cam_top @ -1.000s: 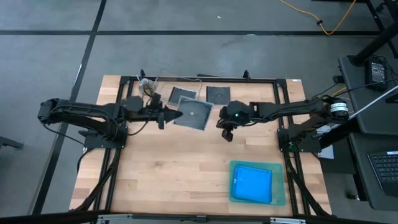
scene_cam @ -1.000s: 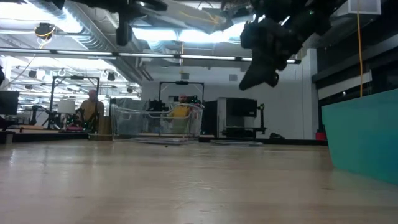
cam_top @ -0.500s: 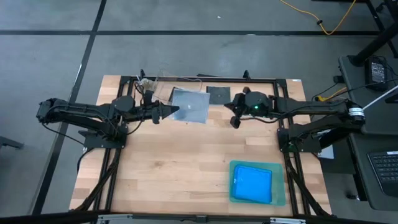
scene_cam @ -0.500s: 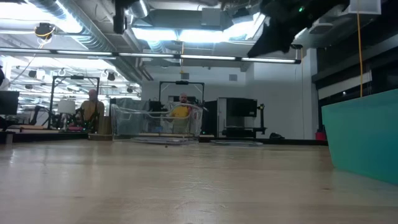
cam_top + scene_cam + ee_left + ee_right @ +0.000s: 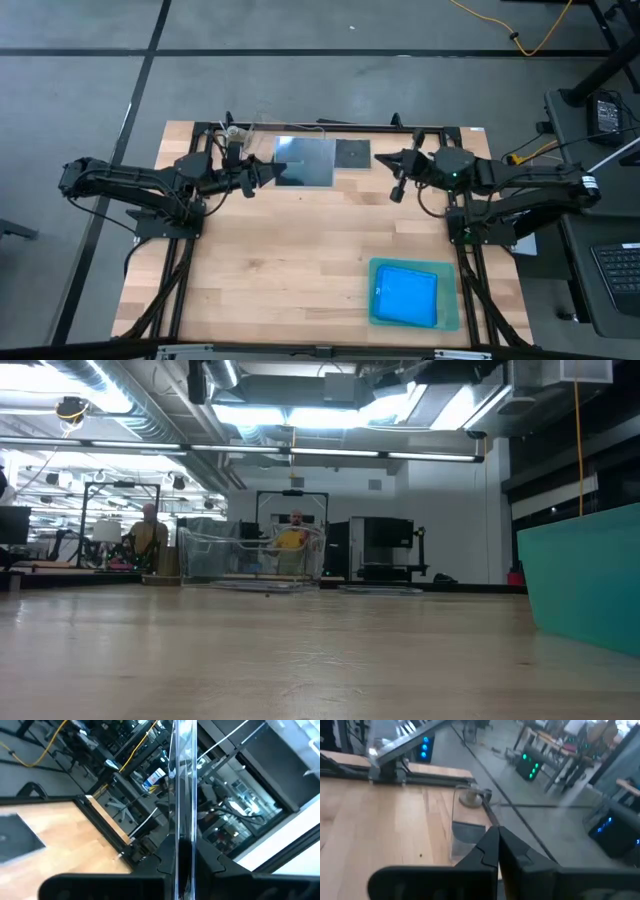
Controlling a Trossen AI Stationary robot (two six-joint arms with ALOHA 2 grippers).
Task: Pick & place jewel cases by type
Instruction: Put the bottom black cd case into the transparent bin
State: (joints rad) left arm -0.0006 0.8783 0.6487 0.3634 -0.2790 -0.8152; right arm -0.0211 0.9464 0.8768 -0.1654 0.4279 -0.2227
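**Grey case held aloft near tub; right side moving, empty**

Left gripper (image 5: 268, 176): clenched on one edge of a grey case (image 5: 306, 162), gripped thin-side so the flat face stays level. Seen edge-on in the left wrist view as a narrow clear strip (image 5: 182, 795) between the dark fingers (image 5: 167, 860). Held above the table (image 5: 280, 270) near the middle of its far edge, just beside the clear tub (image 5: 250, 138). Probably carried this way to be set down with its own kind at that edge. Pinched at the rim rather than the middle, so likely to sag or slip if swung fast.

A second case (image 5: 352, 153), dark and square, flat on the table at the same far edge, just beside the held one.

Blue cases (image 5: 406, 296) in the green tray (image 5: 450, 295) at the near right corner, well apart from the dark ones; count not clear from above. Sorted by type, judging by that split.

Left arm stretched in high from the left edge, wrist level, pointing toward the centre.

Right gripper (image 5: 397, 184): clamped shut on nothing, raised off the table toward the far right corner, pointing at the second case. Right arm reaching in from the right edge, elbow bent back over its base.
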